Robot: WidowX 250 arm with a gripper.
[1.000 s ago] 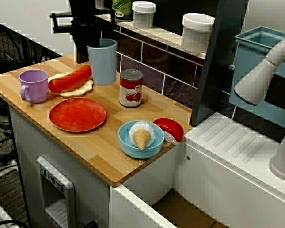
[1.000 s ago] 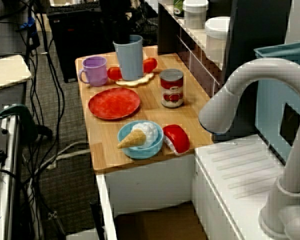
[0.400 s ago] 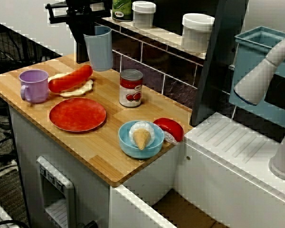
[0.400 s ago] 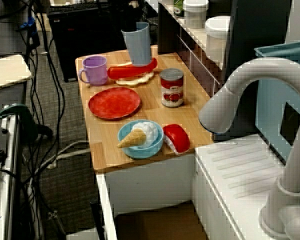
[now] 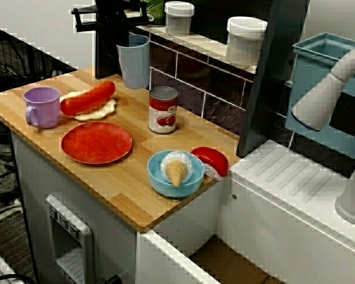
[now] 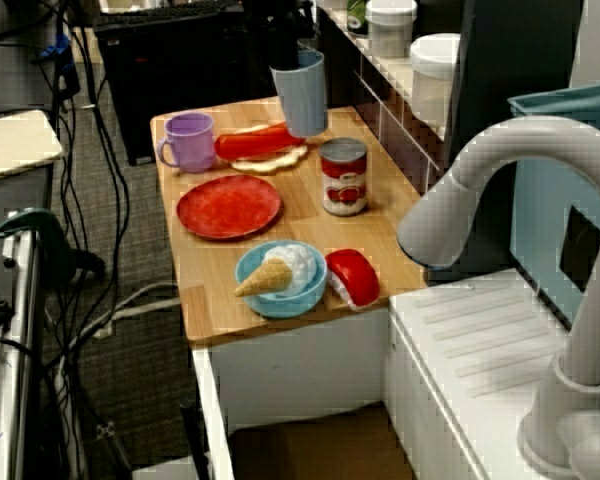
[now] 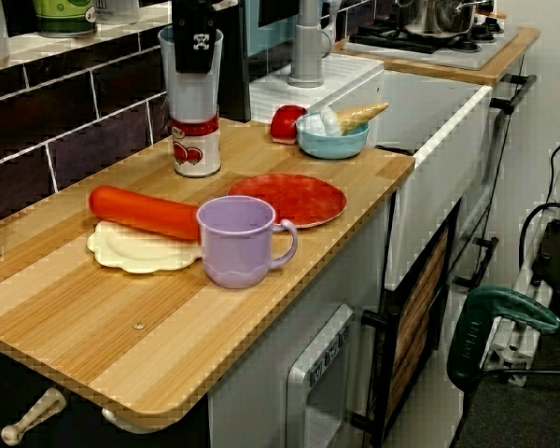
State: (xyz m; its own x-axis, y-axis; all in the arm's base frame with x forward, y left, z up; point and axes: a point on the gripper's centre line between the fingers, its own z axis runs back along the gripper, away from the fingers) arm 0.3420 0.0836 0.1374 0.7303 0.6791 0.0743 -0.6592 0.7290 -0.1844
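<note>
My black gripper (image 5: 129,36) is shut on the rim of a tall blue-grey cup (image 5: 135,63), with one finger outside the wall and one inside. The cup hangs upright above the wooden counter (image 5: 124,195), close to the tiled back wall. In the view over the faucet the cup (image 6: 302,95) floats above the right end of the red sausage (image 6: 255,142), under the gripper (image 6: 286,55). In the low view along the counter the cup (image 7: 189,89) is just above the soup can (image 7: 197,145), and the gripper (image 7: 194,42) clasps its rim.
On the counter stand a purple mug (image 5: 41,106), a sausage on a cream plate (image 5: 87,97), a red plate (image 5: 96,142), a soup can (image 5: 163,109), a blue bowl with an ice-cream cone (image 5: 175,173) and a red piece (image 5: 211,161). Jars (image 5: 245,38) line the shelf. A faucet (image 6: 480,190) rises at the right.
The cup was already in the air; my gripper carried it right, toward the wall and the can.
</note>
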